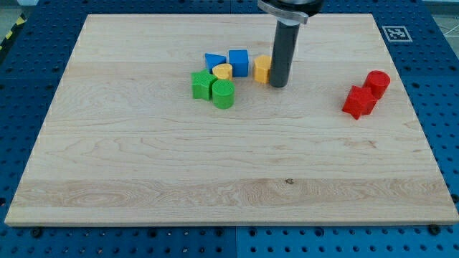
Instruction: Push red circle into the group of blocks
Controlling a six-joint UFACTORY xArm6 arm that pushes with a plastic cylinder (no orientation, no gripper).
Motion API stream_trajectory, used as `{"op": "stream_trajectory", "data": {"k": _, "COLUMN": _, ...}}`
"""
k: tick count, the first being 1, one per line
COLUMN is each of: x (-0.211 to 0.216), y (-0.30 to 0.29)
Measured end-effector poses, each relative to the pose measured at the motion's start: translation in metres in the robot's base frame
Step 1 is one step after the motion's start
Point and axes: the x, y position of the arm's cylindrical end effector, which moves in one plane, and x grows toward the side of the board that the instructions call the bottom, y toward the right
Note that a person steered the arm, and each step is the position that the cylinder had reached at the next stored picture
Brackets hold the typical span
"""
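The red circle [378, 82] lies at the view's right on the wooden board [215, 158], touching a red star-like block [359, 101] just below and left of it. The group of blocks sits at the upper middle: a blue block [213, 60], a blue cube [239, 62], a yellow heart [222, 71], a yellow block [262, 69], a green block [202, 84] and a green circle [223, 94]. My tip [277, 85] rests on the board right beside the yellow block, at the group's right edge, far left of the red circle.
The board lies on a blue perforated table [445, 86]. A fiducial marker [394, 33] sits off the board's upper right corner.
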Motion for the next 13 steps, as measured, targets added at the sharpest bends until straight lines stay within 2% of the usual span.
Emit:
{"op": "stream_trajectory", "data": {"k": 1, "x": 0.0, "y": -0.003}}
{"op": "stream_trajectory", "data": {"k": 3, "x": -0.029, "y": 0.069}}
{"op": "stream_trajectory", "data": {"k": 4, "x": -0.053, "y": 0.114}}
{"op": "stream_trajectory", "data": {"k": 5, "x": -0.055, "y": 0.177}}
{"op": "stream_trajectory", "data": {"k": 6, "x": -0.032, "y": 0.227}}
{"op": "stream_trajectory", "data": {"k": 8, "x": 0.029, "y": 0.23}}
{"op": "stream_trajectory", "data": {"k": 9, "x": 0.034, "y": 0.208}}
{"op": "stream_trajectory", "data": {"k": 11, "x": 0.005, "y": 0.171}}
{"op": "stream_trajectory", "data": {"k": 13, "x": -0.012, "y": 0.268}}
